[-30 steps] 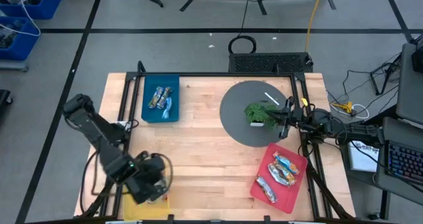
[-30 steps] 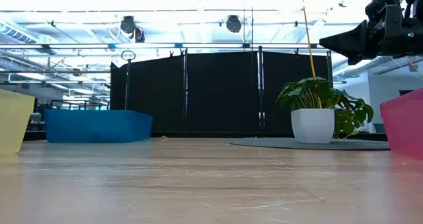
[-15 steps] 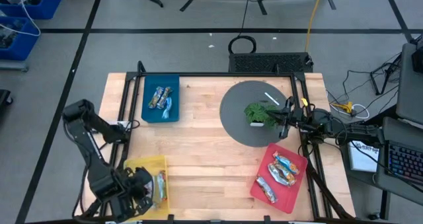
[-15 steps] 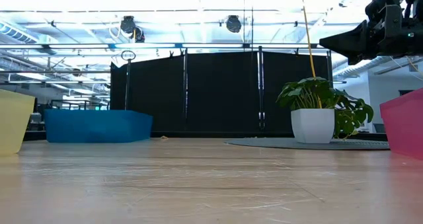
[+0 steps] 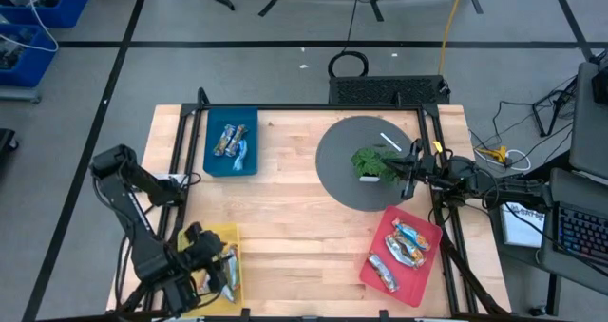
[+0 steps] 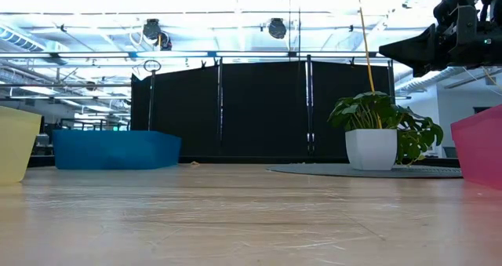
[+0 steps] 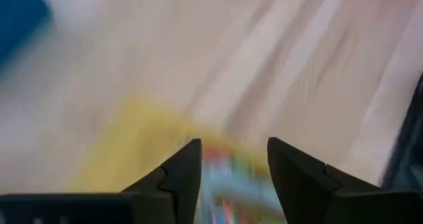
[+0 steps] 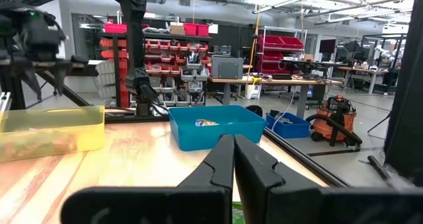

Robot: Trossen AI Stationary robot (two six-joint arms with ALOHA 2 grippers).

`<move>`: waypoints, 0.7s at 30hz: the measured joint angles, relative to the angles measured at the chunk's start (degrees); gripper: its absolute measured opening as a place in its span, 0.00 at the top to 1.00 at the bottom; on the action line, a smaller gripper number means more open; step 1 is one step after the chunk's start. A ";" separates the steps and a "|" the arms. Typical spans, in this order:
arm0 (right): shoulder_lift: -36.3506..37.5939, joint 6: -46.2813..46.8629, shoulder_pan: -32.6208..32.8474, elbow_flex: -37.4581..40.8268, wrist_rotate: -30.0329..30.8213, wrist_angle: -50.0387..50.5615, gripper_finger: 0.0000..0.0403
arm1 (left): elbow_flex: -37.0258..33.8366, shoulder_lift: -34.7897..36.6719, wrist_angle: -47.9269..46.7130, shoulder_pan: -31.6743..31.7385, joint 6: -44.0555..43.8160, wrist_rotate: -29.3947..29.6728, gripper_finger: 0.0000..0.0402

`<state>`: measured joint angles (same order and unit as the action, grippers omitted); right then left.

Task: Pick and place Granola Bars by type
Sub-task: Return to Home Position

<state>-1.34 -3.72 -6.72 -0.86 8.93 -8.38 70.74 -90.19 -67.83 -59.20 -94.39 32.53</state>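
Granola Bars lie in three trays: silver-blue ones [image 5: 231, 140] in the blue tray [image 5: 214, 161] at the far left, silver-orange ones [image 5: 404, 246] in the pink tray [image 5: 423, 274] at the near right, and red-green ones [image 5: 228, 270] in the yellow tray [image 5: 220, 235] at the near left. My left gripper [image 5: 207, 265] hangs open over the yellow tray. In the left wrist view its fingers [image 7: 231, 145] stand apart, with blurred bars [image 7: 228, 178] below the gap. My right gripper [image 5: 404, 170] is shut [image 8: 232, 145] and waits beside the potted plant [image 5: 372, 162].
The potted plant stands on a round dark mat [image 5: 347, 184] at the far right. A black frame rail [image 5: 313, 108] runs along the table's far edge. Bare wood [image 5: 294, 227] lies between the trays. Beyond the table's right edge lie cables [image 5: 494, 153].
My left gripper has swung from right above the yellow tray toward the table's near left corner, then come a little way back. The tray and the red-green bars in it, mostly covered a second ago, now show in part. The right arm has kept still.
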 joint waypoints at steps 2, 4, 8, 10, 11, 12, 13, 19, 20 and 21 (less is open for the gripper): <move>0.00 0.01 0.01 0.00 0.00 0.00 0.98 | 0.00 0.44 0.05 0.11 3.75 9.42 0.56; 0.00 0.00 0.00 0.00 0.00 0.00 0.98 | 0.00 1.25 0.36 0.63 7.09 19.17 0.55; 0.00 0.01 0.00 0.00 0.00 0.00 0.98 | 0.00 4.76 0.37 4.99 14.68 24.38 0.55; -0.02 0.02 0.00 0.00 0.00 0.00 0.98 | -0.18 6.46 0.64 8.46 18.59 23.66 0.55; -0.01 0.00 0.02 0.00 0.01 0.00 0.98 | -0.70 7.40 1.24 10.18 20.76 23.61 0.55; 0.00 0.01 0.01 0.00 0.00 0.00 0.98 | -1.46 8.45 2.09 11.88 23.36 23.52 0.55; 0.00 0.02 0.00 0.00 0.00 0.00 0.98 | -2.54 9.57 3.43 13.50 26.14 23.44 0.55; -0.01 0.01 0.01 0.00 0.00 0.00 0.98 | -17.92 20.84 18.76 21.78 41.21 21.39 0.55; -0.01 0.01 0.00 0.00 0.00 0.00 0.98 | -21.33 23.31 22.75 23.31 43.77 20.02 0.55; -0.02 0.02 0.00 0.00 0.00 0.00 0.98 | -24.64 25.88 27.06 24.92 46.65 18.70 0.55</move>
<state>-1.36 -3.71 -6.72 -0.86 8.93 -8.38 46.10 -64.31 -40.77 -34.28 -47.74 51.23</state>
